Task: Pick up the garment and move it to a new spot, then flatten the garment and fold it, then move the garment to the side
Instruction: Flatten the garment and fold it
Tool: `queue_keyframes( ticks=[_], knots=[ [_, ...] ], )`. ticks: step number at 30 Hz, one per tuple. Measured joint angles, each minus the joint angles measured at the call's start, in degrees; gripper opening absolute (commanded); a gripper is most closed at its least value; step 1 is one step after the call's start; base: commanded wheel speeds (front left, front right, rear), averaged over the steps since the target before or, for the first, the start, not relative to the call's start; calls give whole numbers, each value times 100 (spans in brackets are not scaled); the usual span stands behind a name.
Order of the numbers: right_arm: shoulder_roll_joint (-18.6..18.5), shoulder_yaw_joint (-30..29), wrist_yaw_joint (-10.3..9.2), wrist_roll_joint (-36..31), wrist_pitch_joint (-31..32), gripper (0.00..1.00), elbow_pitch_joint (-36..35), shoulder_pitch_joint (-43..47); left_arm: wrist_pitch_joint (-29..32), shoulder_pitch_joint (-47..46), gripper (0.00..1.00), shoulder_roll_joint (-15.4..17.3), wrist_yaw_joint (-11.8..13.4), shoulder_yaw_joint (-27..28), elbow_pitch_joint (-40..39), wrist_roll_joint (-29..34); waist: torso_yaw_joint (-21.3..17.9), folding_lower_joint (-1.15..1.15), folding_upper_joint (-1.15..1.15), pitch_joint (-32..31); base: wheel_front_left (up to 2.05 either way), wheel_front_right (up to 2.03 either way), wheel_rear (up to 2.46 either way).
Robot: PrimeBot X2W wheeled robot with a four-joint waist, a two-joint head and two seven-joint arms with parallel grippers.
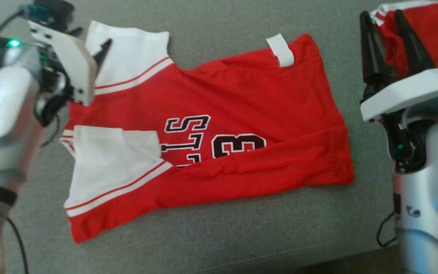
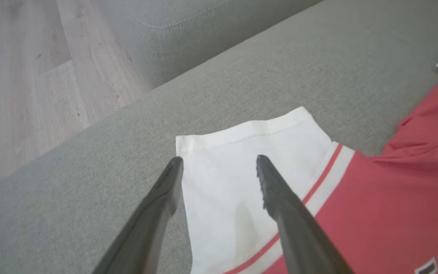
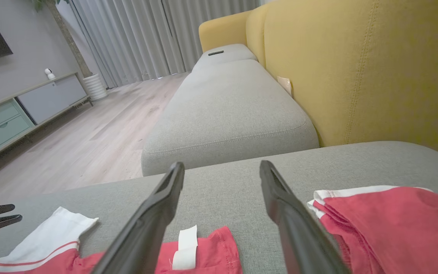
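Spread wide and holding nothing, the fingers (image 2: 165, 198) of the left gripper (image 2: 219, 161) pointed over the far white sleeve (image 2: 242, 171) of the garment (image 1: 242, 95); whether their tips touched the cloth could not be told. In the head view that gripper sat at 10 o'clock. The red garment lay flat across the middle of the grey sofa cushion (image 1: 203, 236), its nearer long edge folded up over the lower part of the dark lettering (image 1: 188, 133). At 8 o'clock its near sleeve (image 1: 112, 160) lay folded in over the body. At 1 o'clock a white tag (image 1: 280, 49) stuck out past the far edge. At 2 o'clock the right gripper (image 1: 381, 17) stood apart from the garment, its fingers likewise spread and empty, in front of a second red garment (image 1: 428, 26) bunched there. Farther off, in the right wrist view, came another grey cushion (image 3: 226, 106), a yellow backrest (image 3: 356, 68) at 1 o'clock and wooden floor (image 3: 101, 129) at 9 o'clock.
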Motion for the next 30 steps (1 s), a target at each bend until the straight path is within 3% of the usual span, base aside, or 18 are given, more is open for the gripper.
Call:
queue_keyframes(
  ticks=[6,20,29,30],
  knots=[
    [-2,205,0,108,-1,100,-108,-154,-44,-614,100,299,0,-504,642,-296,-210,0,0,341,0,0,0],
    [-2,350,0,211,-2,100,-338,-305,-188,-1345,100,320,0,-1117,1612,-914,-471,0,0,893,0,0,0],
    [-2,342,0,227,-3,100,-394,-397,79,-1650,100,333,-1,-1337,1917,-1371,-580,0,0,1032,0,0,0],
    [-2,325,0,226,-3,100,-394,-409,144,-1657,91,333,1,-1374,1909,-1440,-580,0,0,1034,0,0,0]
  ],
)
